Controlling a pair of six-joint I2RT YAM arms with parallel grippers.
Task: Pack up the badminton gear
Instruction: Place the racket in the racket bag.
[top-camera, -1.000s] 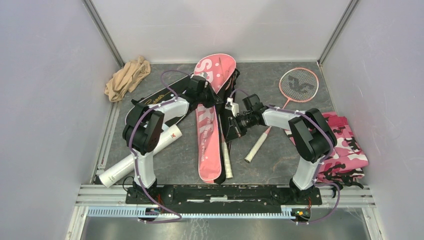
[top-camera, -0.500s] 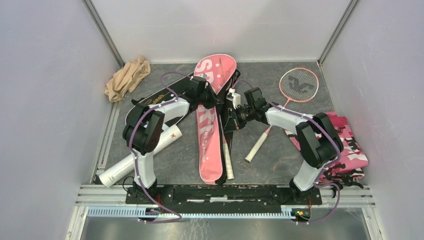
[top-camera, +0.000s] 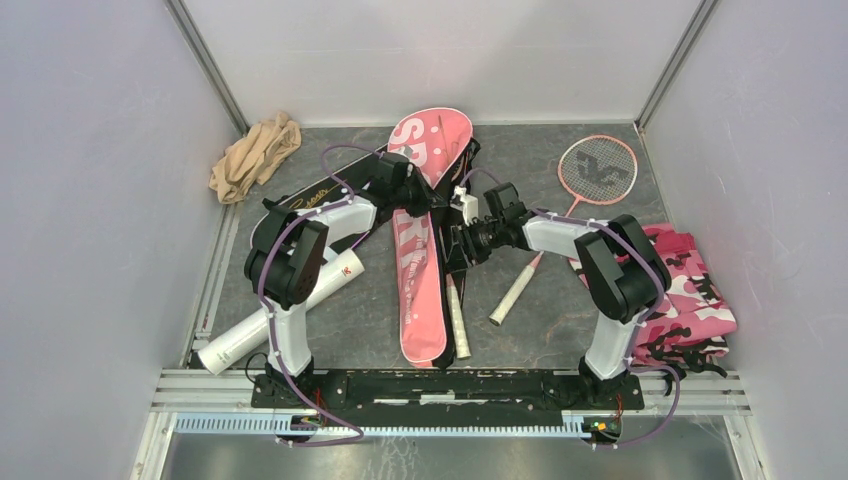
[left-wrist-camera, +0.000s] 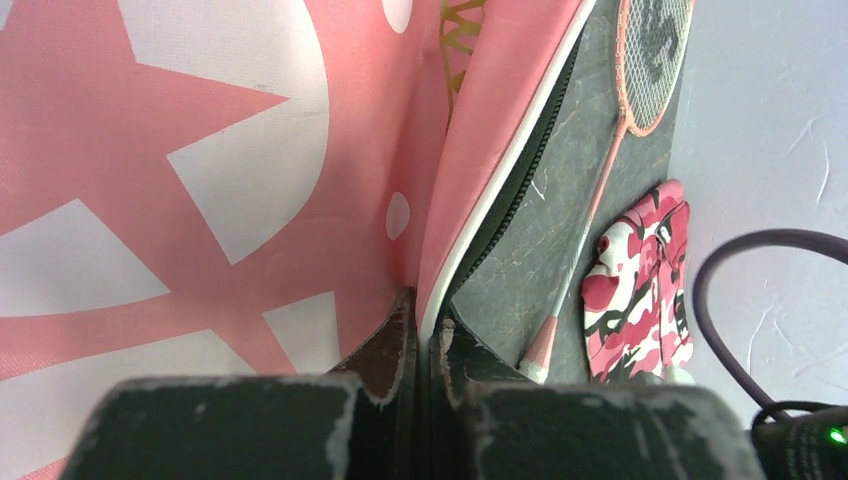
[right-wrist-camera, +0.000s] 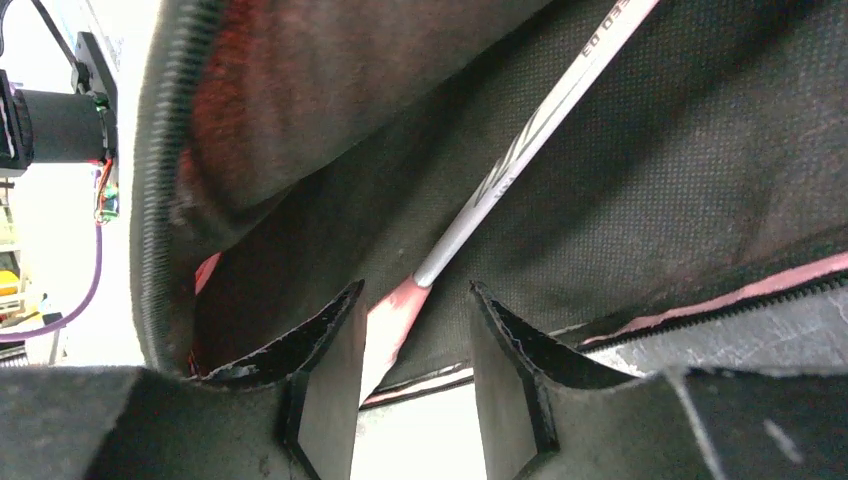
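Note:
A pink bag lettered SPORT (top-camera: 418, 250) lies at the table's centre. A pink racket is partly inside it, its white handle (top-camera: 456, 322) sticking out. My left gripper (top-camera: 413, 203) is shut on the bag's white-piped edge (left-wrist-camera: 500, 170); in the left wrist view the left gripper (left-wrist-camera: 424, 330) has its jaws pressed together on it. My right gripper (top-camera: 455, 244) is at the bag's opening. In the right wrist view the right gripper (right-wrist-camera: 415, 300) is open, with the racket's shaft (right-wrist-camera: 530, 140) and pink cone between its fingers. A second racket (top-camera: 597, 168) lies at the back right. No shuttlecocks show.
A long white tube (top-camera: 270, 315) lies at the left beside a black bag (top-camera: 300, 205). A beige cloth (top-camera: 255, 155) lies in the far left corner. A pink camouflage cloth (top-camera: 690, 290) lies at the right edge and shows in the left wrist view (left-wrist-camera: 640, 290).
My right gripper swung away towards the back and has come back leftward and nearer, to the bag's opening. The left arm has held still on the bag's edge.

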